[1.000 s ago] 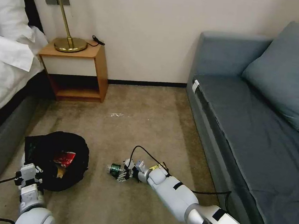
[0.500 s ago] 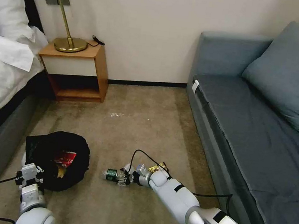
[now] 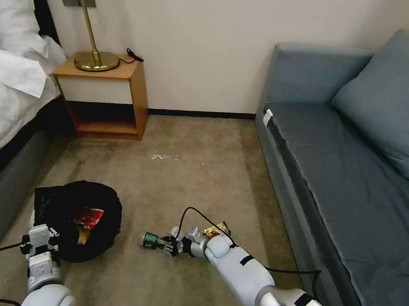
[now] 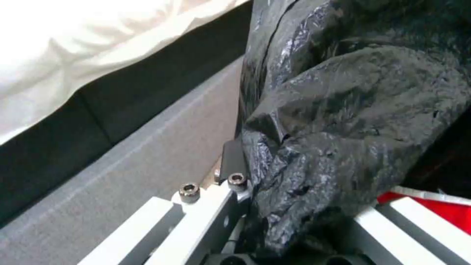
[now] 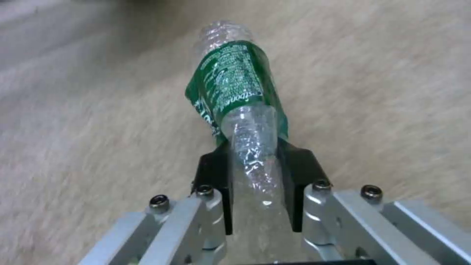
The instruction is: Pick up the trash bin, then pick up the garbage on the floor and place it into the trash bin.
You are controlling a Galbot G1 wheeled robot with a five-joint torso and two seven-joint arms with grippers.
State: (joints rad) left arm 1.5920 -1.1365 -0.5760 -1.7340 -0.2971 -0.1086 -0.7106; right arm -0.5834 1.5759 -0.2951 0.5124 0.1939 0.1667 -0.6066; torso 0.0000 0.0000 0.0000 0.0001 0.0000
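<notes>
Bottle (image 5: 235,92) pinched by the right gripper (image 3: 171,245), bin (image 3: 78,217) held ready by the left gripper (image 4: 294,206)

The bottle's crushed neck is clamped between the fingers (image 5: 213,176); the left fingers (image 4: 233,158) are closed on the bin's bagged rim, mouth kept open

Beige carpet (image 3: 197,172) across the middle, cream wall (image 3: 202,36) above, white-sheeted bed (image 3: 5,98) at left edge, wooden nightstand (image 3: 108,96) bearing 1 brass lamp (image 3: 89,19) at upper left, blue-grey sofa (image 3: 347,187) with 1 cushion (image 3: 397,100) at right.

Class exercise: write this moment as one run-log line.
right claw: shut on bottle, low over carpet | left claw: shut on trash bin rim | gold wrapper: on carpet
</notes>
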